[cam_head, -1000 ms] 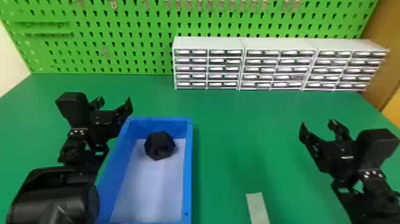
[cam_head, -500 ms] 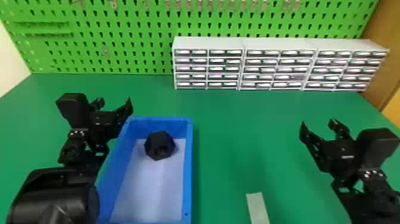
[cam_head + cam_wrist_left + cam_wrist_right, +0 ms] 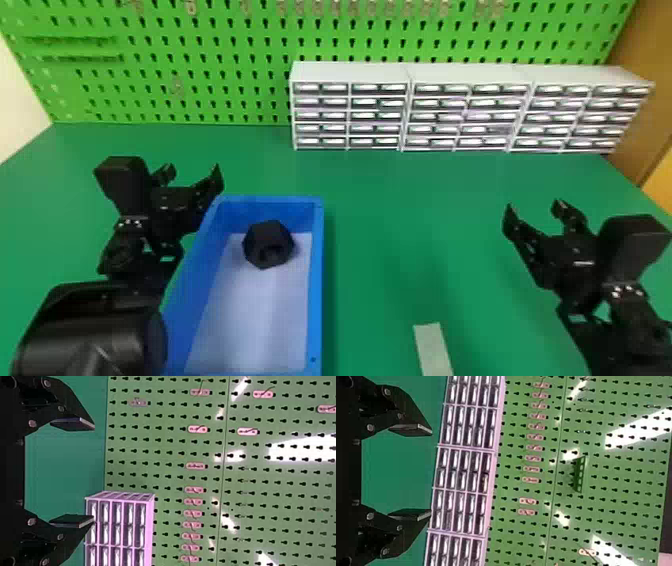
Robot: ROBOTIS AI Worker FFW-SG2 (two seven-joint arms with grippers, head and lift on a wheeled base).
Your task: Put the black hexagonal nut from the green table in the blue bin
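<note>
In the head view, the black hexagonal nut [image 3: 268, 244] lies inside the blue bin [image 3: 318, 280], near its far end. My left gripper [image 3: 194, 172] is held open just beyond the bin's far left corner, apart from the nut. On the right side of the green table [image 3: 390, 240], my right gripper [image 3: 534, 212] stands open, well away from the bin. The left wrist view has the left gripper [image 3: 94, 473] with its two fingers wide apart and nothing between them. Likewise, the right gripper [image 3: 432, 473] in the right wrist view holds nothing.
White drawer cabinets [image 3: 350, 72] line the back of the table, in front of a green pegboard [image 3: 225, 95]. A pale flat strip [image 3: 433, 350] lies at the near edge, right of the bin. The left arm [image 3: 90, 330] extends along the bin's left side.
</note>
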